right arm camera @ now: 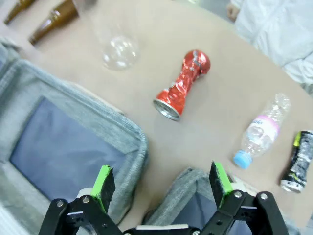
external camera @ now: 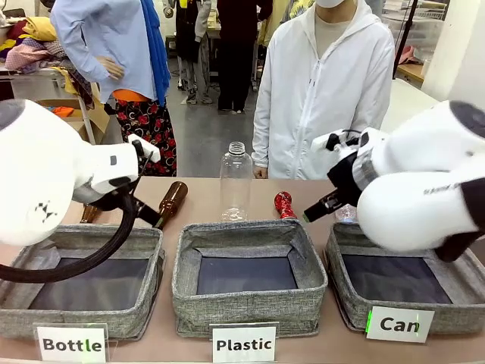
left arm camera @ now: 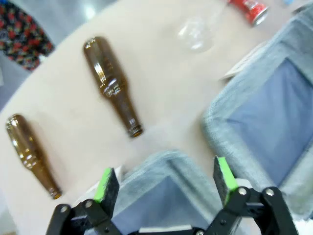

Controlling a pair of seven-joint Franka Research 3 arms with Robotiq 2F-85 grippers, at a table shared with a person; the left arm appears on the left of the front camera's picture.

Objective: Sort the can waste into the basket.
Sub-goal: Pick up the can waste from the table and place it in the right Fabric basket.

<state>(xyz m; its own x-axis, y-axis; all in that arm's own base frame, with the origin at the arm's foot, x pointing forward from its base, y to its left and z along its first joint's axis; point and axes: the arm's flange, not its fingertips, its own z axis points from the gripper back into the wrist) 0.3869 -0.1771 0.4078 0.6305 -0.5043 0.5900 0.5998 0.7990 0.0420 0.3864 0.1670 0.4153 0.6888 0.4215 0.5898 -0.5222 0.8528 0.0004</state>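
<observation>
Cans lay loose on the surface, neither yet in the basket (external camera: 350,303) labelled "Can", which sat at the near right corner. Red can (right arm camera: 182,84) lay on its side toward the far edge, pinched at the waist, beyond the gap between that basket and the Plastic basket (right arm camera: 98,115). Dark can (right arm camera: 297,161) lay farther toward the right edge, with a small clear bottle (right arm camera: 259,132) between the two and nearer the dark one. Right end effector (right arm camera: 162,180) hung above the near baskets, fingers wide apart and empty, well short of either can. Left end effector (left arm camera: 166,179) was likewise spread and empty, over the rim of the Bottle basket (left arm camera: 151,164), brown bottles (left arm camera: 112,85) beyond it. Risks as judged: the red can looked free to roll, so an off-centre close on a flared end could squirt it toward the far edge. A reach for the dark can might clip or scoop the small clear bottle. A release made early on the way back would land in the Plastic basket, just beside the Can one.
</observation>
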